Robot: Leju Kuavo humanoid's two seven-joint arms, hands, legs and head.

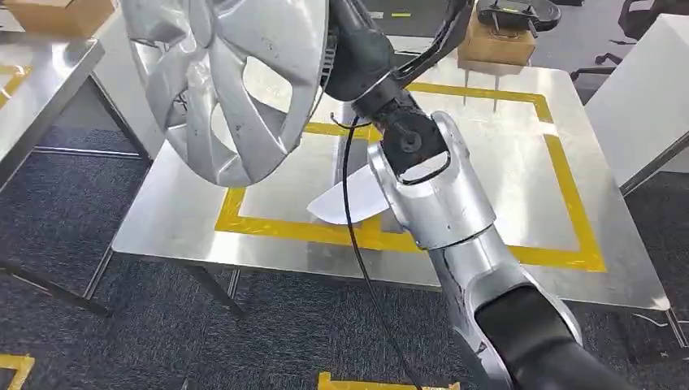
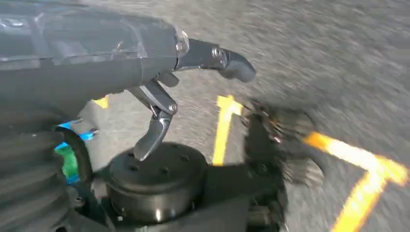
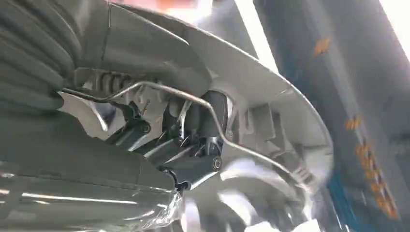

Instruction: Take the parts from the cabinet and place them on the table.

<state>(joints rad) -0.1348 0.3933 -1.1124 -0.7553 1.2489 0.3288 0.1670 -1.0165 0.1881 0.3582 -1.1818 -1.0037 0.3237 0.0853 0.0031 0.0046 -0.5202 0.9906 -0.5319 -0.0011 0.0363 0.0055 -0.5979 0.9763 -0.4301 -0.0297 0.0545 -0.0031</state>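
In the head view, a silver hubcap (image 1: 231,77) filled the upper left of the frame, held in the air, tilted, above and to the left of the steel table (image 1: 187,211). The right arm (image 1: 443,211) rose from the lower right toward the upper middle, and the right hand (image 1: 361,49) met the hubcap's rim there, a dark shape behind the disc's edge. In the right wrist view the hand's dark fingers (image 3: 193,164) were clamped on the hubcap's back, hooked in among its ribs and the wire ring (image 3: 203,104) that ran round the inside. A yellow tape square (image 1: 561,175) marked the tabletop, and a white sheet (image 1: 349,199) lay on it near the tape's near edge, just left of the arm. A cardboard box (image 1: 496,41) stood past the table's far edge at the upper middle.

The left hand (image 2: 164,92) hung over grey floor (image 2: 338,53) with yellow tape lines (image 2: 225,125); its fingers were apart and held nothing.
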